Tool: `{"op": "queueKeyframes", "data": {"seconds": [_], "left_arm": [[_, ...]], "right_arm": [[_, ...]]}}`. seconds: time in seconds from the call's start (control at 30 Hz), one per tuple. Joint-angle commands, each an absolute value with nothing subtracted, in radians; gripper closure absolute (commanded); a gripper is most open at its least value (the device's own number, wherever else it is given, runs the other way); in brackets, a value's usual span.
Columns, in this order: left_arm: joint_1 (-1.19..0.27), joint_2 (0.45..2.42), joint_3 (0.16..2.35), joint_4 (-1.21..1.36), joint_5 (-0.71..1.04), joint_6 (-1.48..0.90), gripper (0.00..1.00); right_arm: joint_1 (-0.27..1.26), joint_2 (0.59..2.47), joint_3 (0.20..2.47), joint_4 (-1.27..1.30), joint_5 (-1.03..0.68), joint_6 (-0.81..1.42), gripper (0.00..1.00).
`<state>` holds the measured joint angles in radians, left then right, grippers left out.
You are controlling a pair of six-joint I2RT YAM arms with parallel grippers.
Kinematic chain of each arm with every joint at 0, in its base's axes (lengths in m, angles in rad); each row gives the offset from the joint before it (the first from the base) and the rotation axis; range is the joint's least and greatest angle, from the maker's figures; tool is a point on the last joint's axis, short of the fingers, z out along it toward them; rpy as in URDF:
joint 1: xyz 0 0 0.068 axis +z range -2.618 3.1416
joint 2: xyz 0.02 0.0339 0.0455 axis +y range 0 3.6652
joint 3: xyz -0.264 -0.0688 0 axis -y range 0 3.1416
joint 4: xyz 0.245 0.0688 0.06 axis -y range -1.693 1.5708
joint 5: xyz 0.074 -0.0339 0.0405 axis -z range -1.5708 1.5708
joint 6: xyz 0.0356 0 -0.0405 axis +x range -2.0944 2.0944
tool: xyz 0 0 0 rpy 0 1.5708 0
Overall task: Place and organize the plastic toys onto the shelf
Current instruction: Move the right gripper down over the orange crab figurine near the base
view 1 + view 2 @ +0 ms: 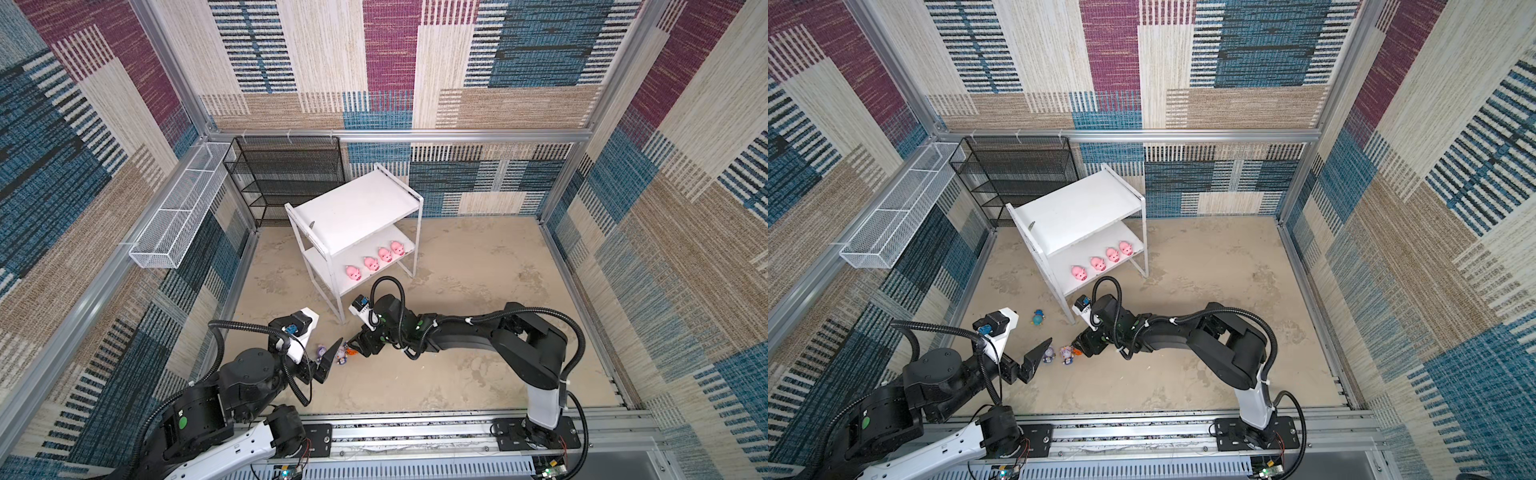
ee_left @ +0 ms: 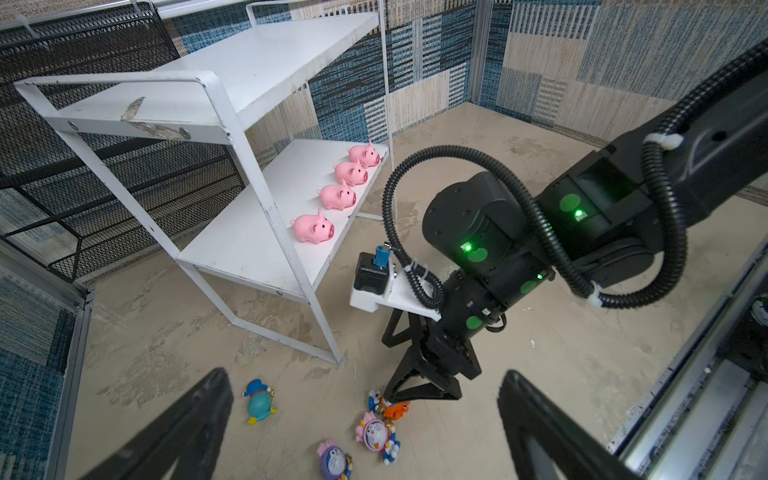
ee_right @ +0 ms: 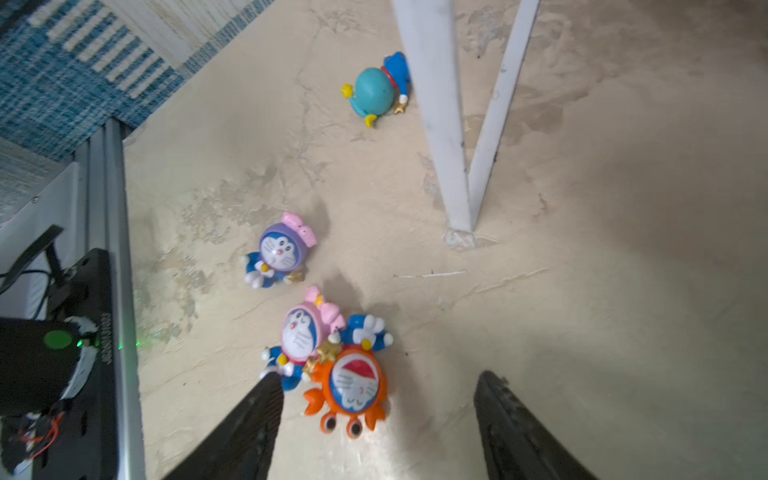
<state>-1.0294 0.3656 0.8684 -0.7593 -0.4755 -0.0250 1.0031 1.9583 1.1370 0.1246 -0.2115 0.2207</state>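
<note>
The white two-tier shelf stands upright on the worktop, its top board bare. Four glossy pink pigs stand upright in a row along the front edge of the lower board, all facing the same way.

The four figurines lie on the worktop in front of the shelf. The blue figurine lies face down near the shelf's front leg, teal back up. The purple figurine lies apart from it, face up. The pink figurine and the orange figurine, with its crab-shaped hood, lie face up, touching each other.
</note>
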Motion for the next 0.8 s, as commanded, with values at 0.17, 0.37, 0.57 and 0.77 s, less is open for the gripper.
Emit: {"op": "queueKeyframes", "data": {"seconds": [0.17, 0.37, 0.57, 0.77], "left_arm": [[-1.028, 0.358, 0.862, -0.724, -0.477, -0.028, 0.01], [-1.028, 0.357, 0.858, -0.716, -0.474, -0.026, 0.01], [-1.028, 0.356, 0.857, -0.712, -0.469, -0.026, 0.01], [-1.027, 0.356, 0.855, -0.707, -0.468, -0.022, 0.01]], "right_arm": [[1.022, 2.033, 1.209, 0.044, -0.073, 0.26, 0.24], [1.046, 2.044, 1.233, 0.001, -0.064, 0.231, 0.24], [1.053, 2.037, 1.225, -0.038, -0.078, 0.216, 0.24], [1.074, 1.991, 1.177, -0.048, -0.102, 0.162, 0.24]]}}
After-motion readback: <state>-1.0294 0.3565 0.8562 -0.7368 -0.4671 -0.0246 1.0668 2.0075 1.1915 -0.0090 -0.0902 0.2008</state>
